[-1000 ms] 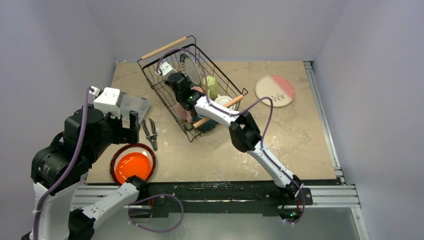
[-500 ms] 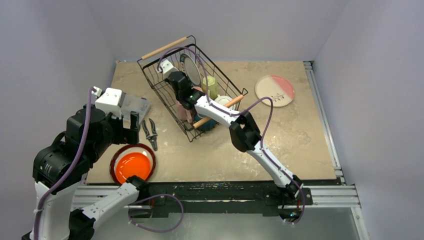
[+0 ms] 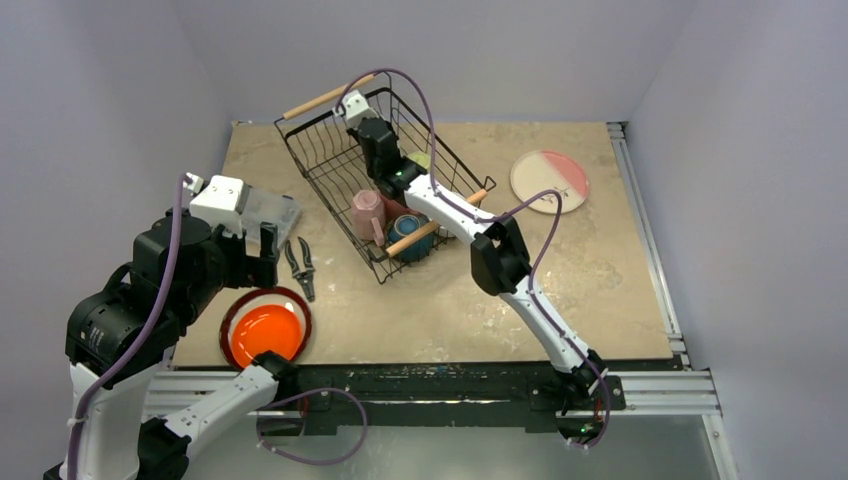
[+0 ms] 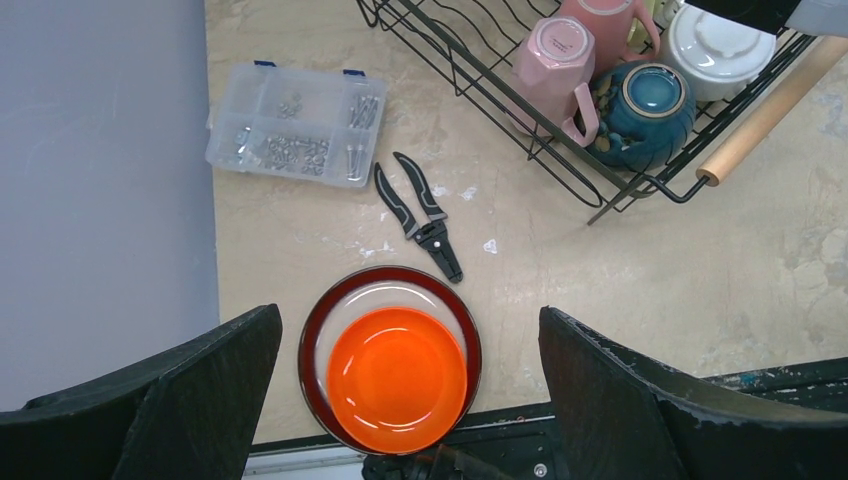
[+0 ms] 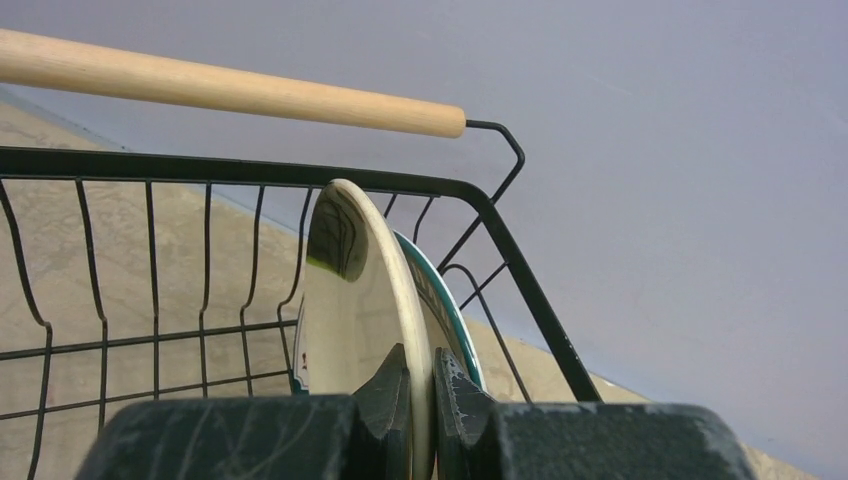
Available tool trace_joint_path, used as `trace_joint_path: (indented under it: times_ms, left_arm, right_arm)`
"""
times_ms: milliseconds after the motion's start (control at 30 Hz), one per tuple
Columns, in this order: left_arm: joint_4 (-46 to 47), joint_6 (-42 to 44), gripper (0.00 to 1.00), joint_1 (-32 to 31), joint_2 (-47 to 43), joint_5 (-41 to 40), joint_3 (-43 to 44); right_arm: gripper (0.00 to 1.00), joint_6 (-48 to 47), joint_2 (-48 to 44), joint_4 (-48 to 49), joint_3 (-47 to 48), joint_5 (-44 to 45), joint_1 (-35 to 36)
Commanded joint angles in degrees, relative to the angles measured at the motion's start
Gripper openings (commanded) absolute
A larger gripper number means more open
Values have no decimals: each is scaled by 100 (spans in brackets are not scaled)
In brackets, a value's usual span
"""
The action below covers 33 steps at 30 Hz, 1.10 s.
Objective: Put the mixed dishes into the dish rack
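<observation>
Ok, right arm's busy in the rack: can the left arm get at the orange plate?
Probably yes: the left gripper hangs open high up behind the orange plate, with nothing lying over it.

Five plates [image 3: 549, 181] (two in the rack [image 3: 328, 97]), perhaps two pink mugs [image 4: 556, 55], one bowl [image 4: 645, 105], two cups [image 4: 718, 42].

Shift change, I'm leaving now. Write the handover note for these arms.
Right gripper: shut on a white plate standing in the dish rack, beside a teal-rimmed plate.
Left gripper: open, high up behind the orange plate stacked on the dark red-rimmed plate.
Racked: pink mug, teal bowl, white cup.
To do: those two plates and the pink-white plate on the table.
</observation>
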Motion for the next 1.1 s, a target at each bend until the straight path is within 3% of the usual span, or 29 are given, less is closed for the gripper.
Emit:
trace_joint_path:
  times_ms: [0,633,667,867,967,1067]
  left_arm:
    - [107,61,100,29,17,-139,-33]
    - [140,187,100,29,-18,-215,-69]
    - [147,193,100,29,-14,-215,-69]
    - [184,203,100,33,-9,-207,-60]
    - [214,173,100,30,-27,-192,-88]
    - [337,101,100,29,-64,-110,-164]
  right_arm:
    - [0,21,-283,277,23,14,80]
    - [0,3,-87,223,-588,-51,69]
    - [4,32,-87,204,-589,-51,69]
    - [54,103,-142,101,-451,101,69]
    - [66,244,-395,-57,-262,135,67]
    - [70,295,-791,-194,-205,232,94]
